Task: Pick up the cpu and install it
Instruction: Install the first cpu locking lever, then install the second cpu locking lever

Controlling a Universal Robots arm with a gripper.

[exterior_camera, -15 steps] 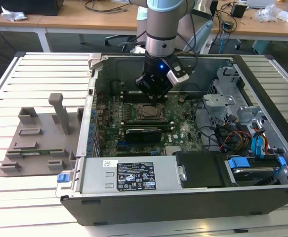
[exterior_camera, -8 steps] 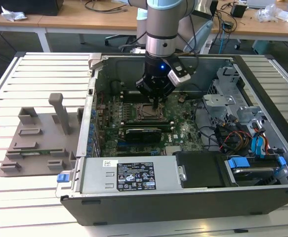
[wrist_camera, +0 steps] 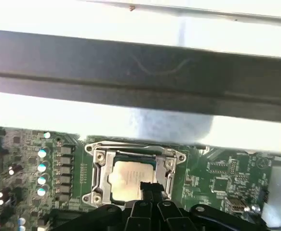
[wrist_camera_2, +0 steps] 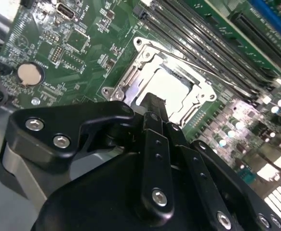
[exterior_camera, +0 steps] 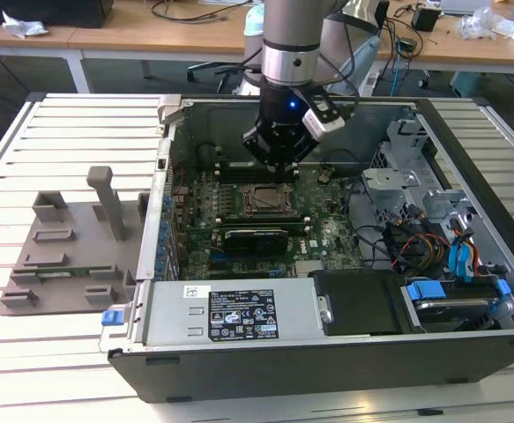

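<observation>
The cpu (wrist_camera: 127, 174) lies flat inside the metal socket frame (wrist_camera: 98, 169) on the green motherboard, its silvery-white top facing up; it appears too in the second wrist view as a pale square (wrist_camera_2: 168, 87). My gripper (exterior_camera: 279, 164) hangs inside the open computer case, directly above the socket (exterior_camera: 262, 200). In both wrist views the black fingers stand pressed together, their tips (wrist_camera_2: 152, 102) (wrist_camera: 149, 187) just over one edge of the cpu. Nothing sits between the fingers. Whether the tips touch the chip is not visible.
Memory slots (wrist_camera_2: 212, 45) run beside the socket. The case's black wall (wrist_camera: 140, 67) rises close behind it. Cables and a drive cage (exterior_camera: 433, 220) crowd the exterior view's right. A grey fixture block (exterior_camera: 71, 251) sits on the slatted table at the exterior view's left.
</observation>
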